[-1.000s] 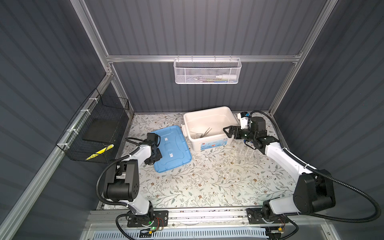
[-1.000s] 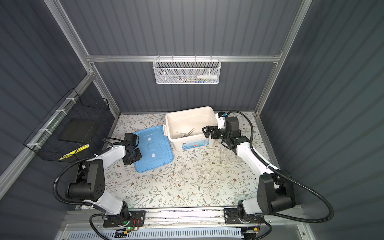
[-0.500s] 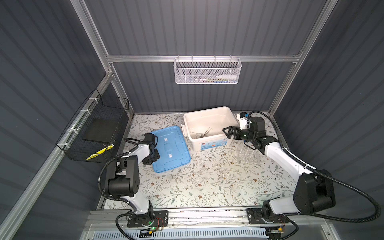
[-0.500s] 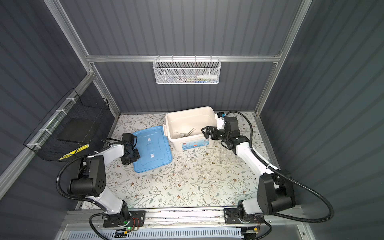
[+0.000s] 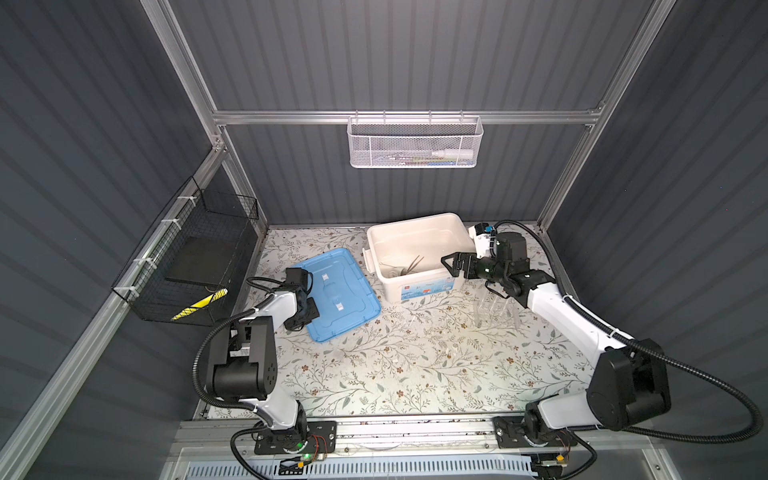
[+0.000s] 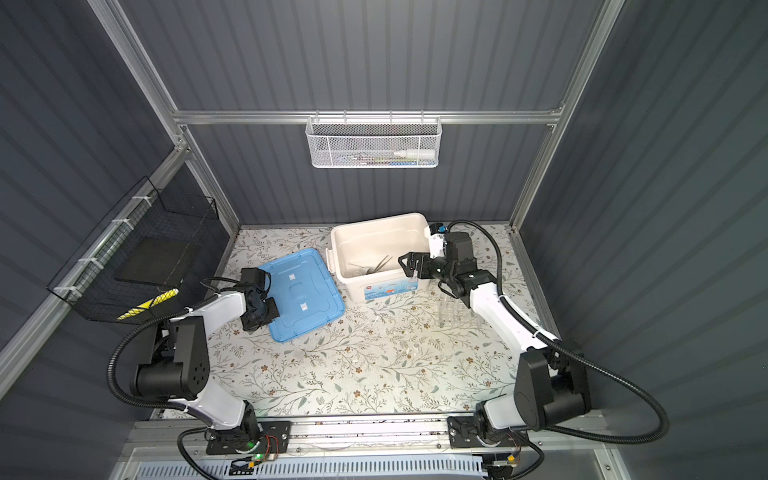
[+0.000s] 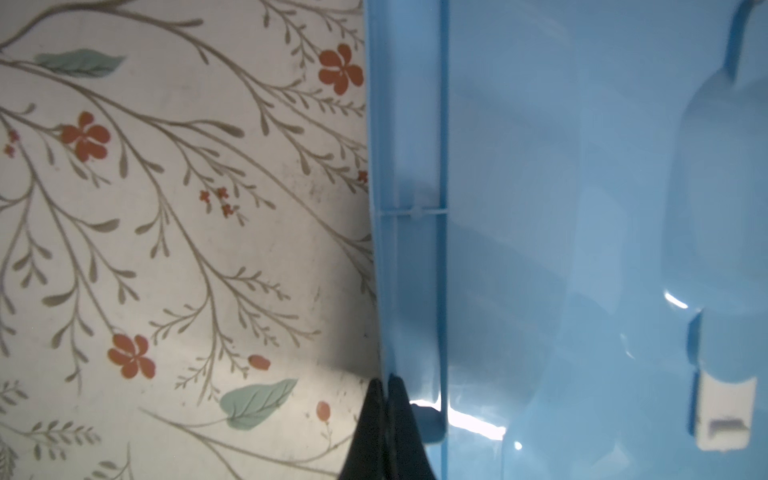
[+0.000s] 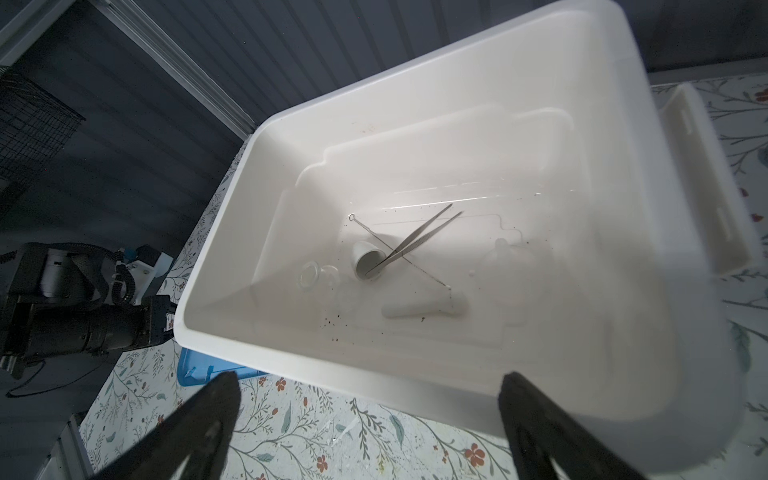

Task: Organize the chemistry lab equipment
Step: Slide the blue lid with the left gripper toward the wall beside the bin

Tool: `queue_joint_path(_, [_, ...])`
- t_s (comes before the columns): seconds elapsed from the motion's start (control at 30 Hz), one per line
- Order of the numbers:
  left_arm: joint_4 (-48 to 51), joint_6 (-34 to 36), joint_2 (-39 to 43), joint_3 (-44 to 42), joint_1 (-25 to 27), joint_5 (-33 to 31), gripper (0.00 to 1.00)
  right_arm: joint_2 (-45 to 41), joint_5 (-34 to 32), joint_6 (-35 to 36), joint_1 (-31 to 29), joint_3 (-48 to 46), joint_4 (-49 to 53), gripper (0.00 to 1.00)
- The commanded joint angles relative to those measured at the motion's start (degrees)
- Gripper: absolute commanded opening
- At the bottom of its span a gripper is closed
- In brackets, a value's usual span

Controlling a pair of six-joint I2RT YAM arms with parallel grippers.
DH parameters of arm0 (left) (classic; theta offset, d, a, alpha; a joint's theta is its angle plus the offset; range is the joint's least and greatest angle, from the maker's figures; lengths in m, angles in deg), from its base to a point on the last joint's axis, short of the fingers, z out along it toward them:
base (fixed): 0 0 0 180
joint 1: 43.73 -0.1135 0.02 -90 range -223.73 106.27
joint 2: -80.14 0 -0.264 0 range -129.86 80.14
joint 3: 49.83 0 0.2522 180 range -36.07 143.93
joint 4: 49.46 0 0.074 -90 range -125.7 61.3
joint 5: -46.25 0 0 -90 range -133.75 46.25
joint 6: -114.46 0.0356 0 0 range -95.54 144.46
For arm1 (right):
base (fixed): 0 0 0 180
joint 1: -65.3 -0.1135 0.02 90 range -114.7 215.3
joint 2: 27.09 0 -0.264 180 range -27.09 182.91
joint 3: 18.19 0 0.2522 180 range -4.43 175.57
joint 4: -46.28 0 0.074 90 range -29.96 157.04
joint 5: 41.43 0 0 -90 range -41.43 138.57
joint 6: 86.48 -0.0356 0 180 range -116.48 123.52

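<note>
Inside the cream plastic box (image 8: 457,91), thin metal tweezers (image 8: 415,241) rest against a small white mortar (image 8: 365,257), likely light, stiff, slippery, best pinched mid-shaft; right gripper (image 8: 368,380) gapes empty, left gripper (image 7: 386,386) clamps the blue plastic lid (image 7: 540,208).

tube rack (image 5: 487,312) faint, partly hidden, box (image 8: 665,353) blurred

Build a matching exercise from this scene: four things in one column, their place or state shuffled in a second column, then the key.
Things
1. tweezers
2. blue lid
3. tube rack
4. right gripper

Place or state
A. open, facing the cream box
B. clear, on the table below the right arm
C. lying inside the box
D. flat on the table, its edge pinched by the left gripper

Pairs: 1-C, 2-D, 3-B, 4-A
</note>
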State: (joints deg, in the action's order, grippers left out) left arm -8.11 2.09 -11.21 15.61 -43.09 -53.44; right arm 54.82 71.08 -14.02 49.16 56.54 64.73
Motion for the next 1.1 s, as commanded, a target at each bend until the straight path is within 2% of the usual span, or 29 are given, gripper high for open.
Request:
queue_joint_path(0.0, [3.4,1.7,5.0,-0.2,-0.4,0.6,0.00,-0.1,0.2,0.7,-1.2,1.8,0.2,0.99])
queue_joint_path(0.5, [11.2,0.0,17.7,4.1,-0.4,-0.4,0.00,1.8,1.4,0.8,-4.5,4.3,0.1,0.99])
queue_joint_path(1.07, [16.0,-0.5,23.3,10.2,-0.4,1.0,0.00,2.3,1.9,1.2,-5.2,5.5,0.4,0.99])
